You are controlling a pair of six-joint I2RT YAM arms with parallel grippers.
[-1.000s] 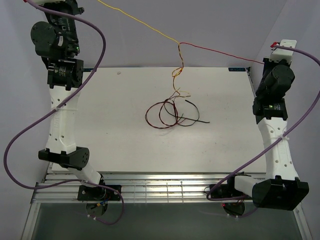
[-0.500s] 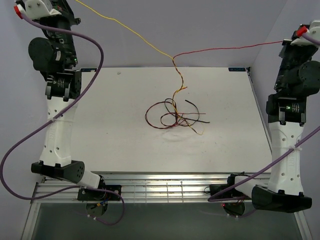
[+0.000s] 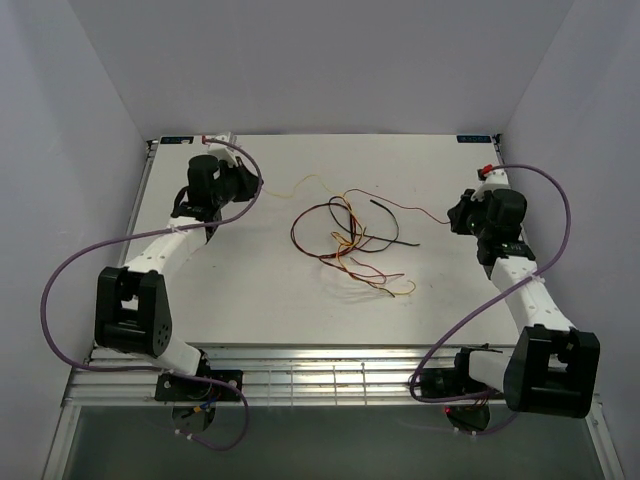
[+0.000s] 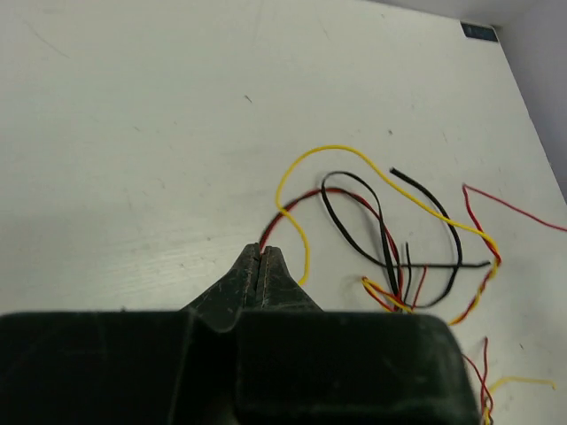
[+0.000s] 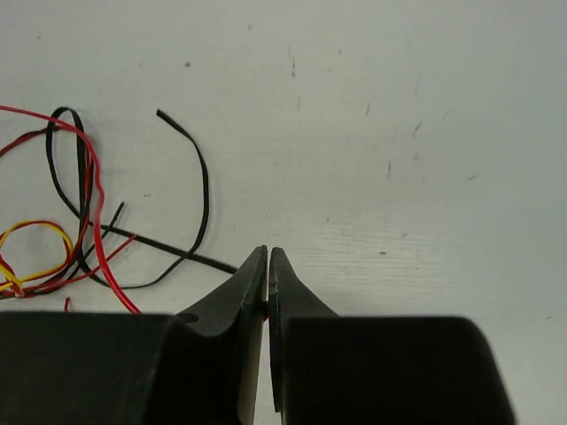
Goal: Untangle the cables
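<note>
White table [image 3: 250, 300] between pale lilac walls, seen from above. Both arms have dropped from a raised, spread pose toward the surface, so the yellow strand [image 4: 337, 149] and red strand [image 3: 415, 209], taut in the air a moment ago, now lie slack. Left gripper [image 4: 263, 257], upper left, is pinched closed on wire at its tip; right gripper [image 5: 267, 258], at right, is closed on a red sliver. The cables [image 3: 345, 235] rest mid-table, spread wider but seemingly still looped together, so more pulling looks needed

obstacle: cables [image 3: 350, 240] sprawl across middle of bench [image 3: 300, 310], strands reaching toward both sides | free: bare strips along near and far edges
</note>
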